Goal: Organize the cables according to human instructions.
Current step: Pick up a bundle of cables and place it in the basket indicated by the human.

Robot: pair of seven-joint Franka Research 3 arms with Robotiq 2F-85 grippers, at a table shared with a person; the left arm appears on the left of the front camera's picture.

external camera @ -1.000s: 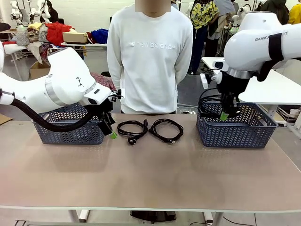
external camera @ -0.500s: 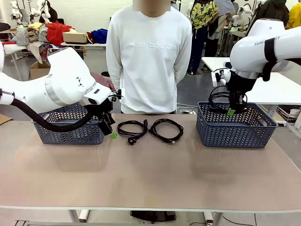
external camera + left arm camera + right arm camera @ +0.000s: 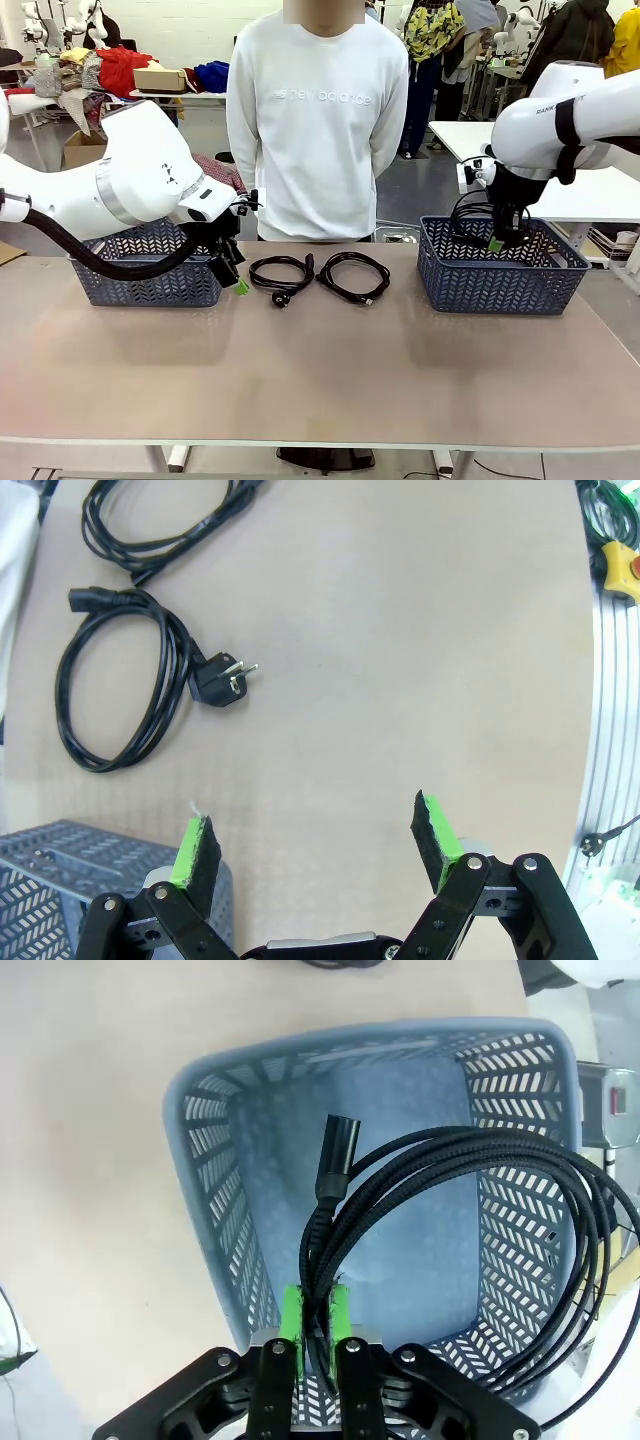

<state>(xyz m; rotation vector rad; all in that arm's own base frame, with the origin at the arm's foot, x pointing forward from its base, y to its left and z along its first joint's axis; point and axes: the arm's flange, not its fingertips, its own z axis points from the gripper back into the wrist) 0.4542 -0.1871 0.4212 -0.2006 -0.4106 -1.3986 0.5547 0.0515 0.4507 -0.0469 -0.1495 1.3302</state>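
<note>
Grips a coiled black cable [image 3: 338, 1150] with the right end effector [image 3: 314, 1305], green pads pinched tight on the bundled strands. Holds that loop over the open top of the blue-grey basket [image 3: 500, 277] at the desk's [image 3: 320, 380] right end, about level with its rim, one black plug end pointing sideways toward the basket's left side.

Holds the left end effector [image 3: 315, 830] wide open, nothing between its green pads, low over the desk and just beside the corner of the second basket [image 3: 150, 282] at the left end.

Shows two more coiled cables lying flat on the desk between the baskets, side by side toward the far edge: one with a pronged plug [image 3: 215, 680] nearer the left end effector, the other [image 3: 383, 270] just to its right.

Faces a person in a white sweatshirt [image 3: 318, 120] standing at the far side, directly behind the two loose coils.
</note>
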